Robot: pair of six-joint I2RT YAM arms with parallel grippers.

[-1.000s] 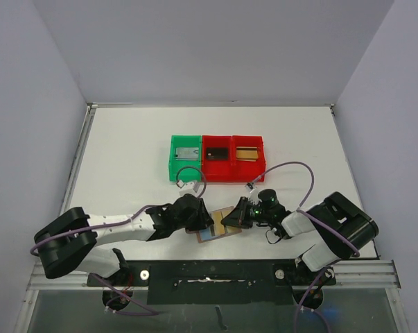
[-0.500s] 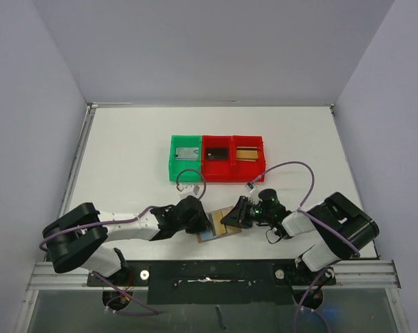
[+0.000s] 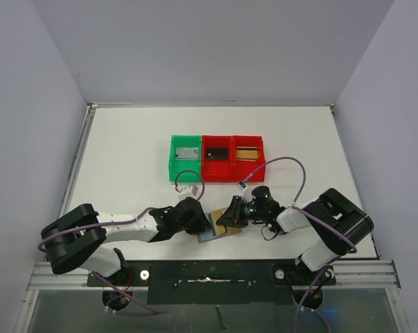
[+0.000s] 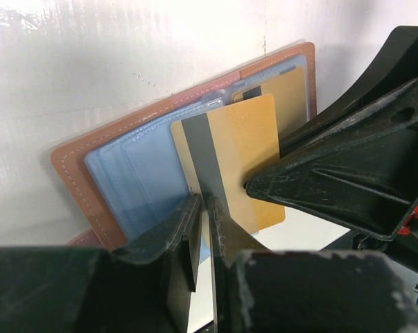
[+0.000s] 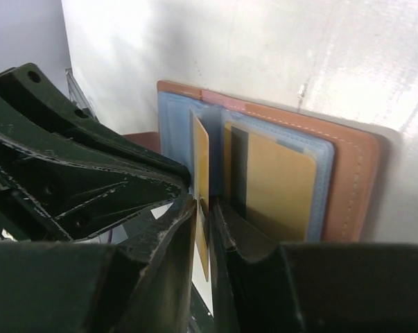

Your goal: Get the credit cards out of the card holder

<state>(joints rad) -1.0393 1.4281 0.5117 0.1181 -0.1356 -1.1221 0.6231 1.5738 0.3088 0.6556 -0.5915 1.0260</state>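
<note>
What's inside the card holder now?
One gold card lies tucked in the card holder; a second card stands in the jaws of the right gripper, its lower end covered.

Legible text, labels, brands, numbers, signs: none in any view.
- Gold card [image 4: 240,149]: dark stripe only, no print readable.
- Card holder [image 4: 68,158]: stitching, no stamp readable.
- Bins [image 3: 218,179], at 12 o'clock of the holder: contents too small to read.

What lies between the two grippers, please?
A gold card, raised over the open card holder, stands between the left gripper and right gripper, which pinches it. Both wrist views show this.
</note>
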